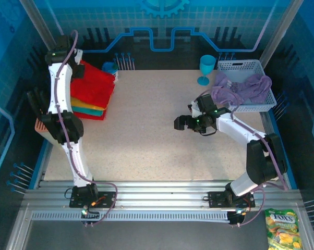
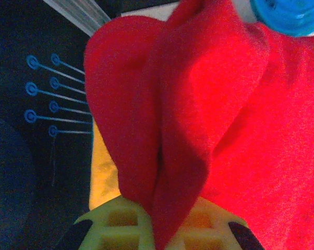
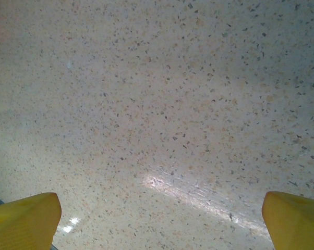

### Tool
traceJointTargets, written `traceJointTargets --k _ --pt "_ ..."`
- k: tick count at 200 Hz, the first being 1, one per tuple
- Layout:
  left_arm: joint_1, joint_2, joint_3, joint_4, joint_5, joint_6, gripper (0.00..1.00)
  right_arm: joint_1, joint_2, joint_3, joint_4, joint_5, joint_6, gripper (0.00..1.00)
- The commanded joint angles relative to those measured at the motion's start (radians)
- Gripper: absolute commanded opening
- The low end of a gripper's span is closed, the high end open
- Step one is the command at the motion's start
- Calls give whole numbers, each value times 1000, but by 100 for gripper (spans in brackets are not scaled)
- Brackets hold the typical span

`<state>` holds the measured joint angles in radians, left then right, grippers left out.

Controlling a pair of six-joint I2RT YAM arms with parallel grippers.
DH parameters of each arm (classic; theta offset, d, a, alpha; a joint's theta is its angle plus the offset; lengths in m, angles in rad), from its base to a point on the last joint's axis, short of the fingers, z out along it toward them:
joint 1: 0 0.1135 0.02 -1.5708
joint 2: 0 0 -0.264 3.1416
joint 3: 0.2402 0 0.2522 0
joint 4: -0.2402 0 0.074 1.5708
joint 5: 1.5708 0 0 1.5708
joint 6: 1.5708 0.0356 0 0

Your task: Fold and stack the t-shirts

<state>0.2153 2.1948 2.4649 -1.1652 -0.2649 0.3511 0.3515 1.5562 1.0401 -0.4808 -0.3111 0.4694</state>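
We saw the left fingers [image 2: 112, 224] clenched on a fold of the red shirt [image 2: 198, 104], the cloth bunching into a ridge that ran straight down between them. That red shirt [image 1: 97, 86] lay on top of the pile directly under the left fingers [image 1: 76, 70], with a mustard-yellow shirt [image 1: 86, 105], a teal shirt [image 1: 94, 111] and a red-orange shirt [image 1: 92, 115] showing as folded edges beneath it, on the side of the pile away from those fingers. The right fingers [image 3: 21, 221] stood wide apart and released, with nothing between them but the speckled tabletop [image 3: 157, 104] below. From above, the right fingers [image 1: 180, 123] hung over the middle of the tabletop [image 1: 146, 140], well apart from the pile. Behind them, past the wrist, the lavender shirt [image 1: 240, 88] lay crumpled, spilling over the near rim of the white basket [image 1: 245, 65], and a blue goblet [image 1: 206, 67] stood upright just beside that basket.
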Motion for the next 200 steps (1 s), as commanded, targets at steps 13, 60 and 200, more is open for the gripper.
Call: traceJointTargets --k 13,60,200 --pt "7 9 -75 95 -34 22 0 18 19 28 -14 -24 -15 100" --pt "36 50 -69 146 -96 14 0 17 16 20 -15 -23 -18 100" --pt "78 139 -38 184 -143 27 0 25 41 32 -27 -25 -17 100"
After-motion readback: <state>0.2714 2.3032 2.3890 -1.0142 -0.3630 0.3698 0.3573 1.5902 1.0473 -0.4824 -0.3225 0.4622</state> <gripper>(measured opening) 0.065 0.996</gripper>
